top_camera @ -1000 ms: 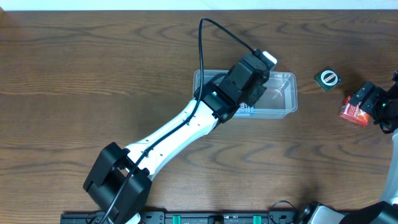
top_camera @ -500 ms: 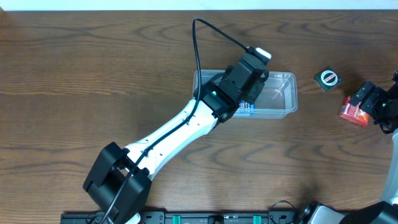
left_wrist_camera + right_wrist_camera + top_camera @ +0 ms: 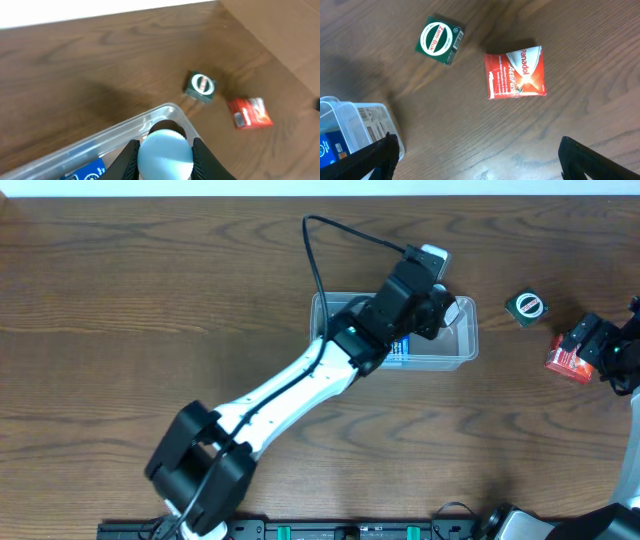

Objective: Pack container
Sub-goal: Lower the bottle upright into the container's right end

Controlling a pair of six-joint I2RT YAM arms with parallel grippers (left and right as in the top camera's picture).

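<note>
Over the container's (image 3: 466, 345) right end, at the table's (image 3: 150, 300) middle, our left pincer (image 3: 165, 165) clamps narrowly on a round white object (image 3: 165, 150), ready to drop it in, we reckon. Right pincer (image 3: 480, 160) gapes wide, empty, above the red packet (image 3: 516, 72) and green box (image 3: 439, 40), likely next.

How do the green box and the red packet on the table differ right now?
The green box is smaller and shows a round white label; the red packet is larger, with a white corner and white lettering. The green box lies nearer the container; the red packet lies farther from it. Both lie on the table, outside the container.
</note>
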